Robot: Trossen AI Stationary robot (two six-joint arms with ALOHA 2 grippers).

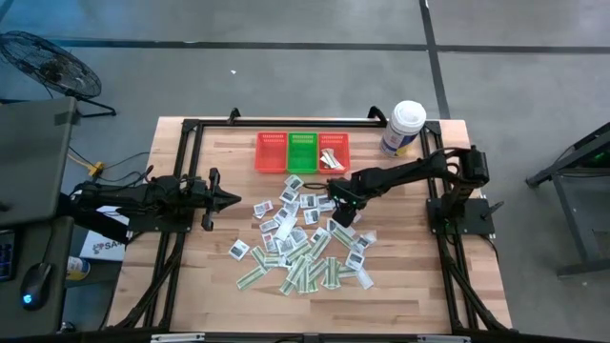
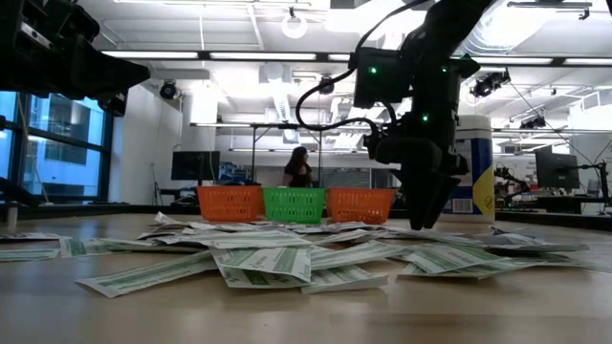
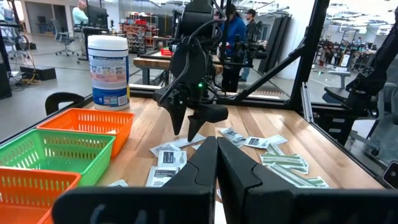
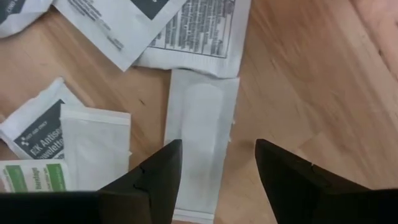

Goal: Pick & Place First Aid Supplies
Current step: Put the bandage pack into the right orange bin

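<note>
The first aid supplies lie scattered flat on the wooden table's middle: squarish white packets with dark print and narrow green-and-white strips, also seen in the low view. My right gripper points down over the pile's far right part, open. In the right wrist view its fingers stand over a narrow white strip packet, one finger over the strip's edge. My left gripper waits shut and level, off the table, left of the pile. My right gripper comes at the white strip packet from above, fingers pointing down, with the strip lying flat on the table. Whether a fingertip touches it, I cannot tell.
Three small mesh baskets stand in a row at the far edge: red, green and red, the last with a few packets inside. A white tub with a blue label stands at the far right corner. Bare wood lies near the front edge.
</note>
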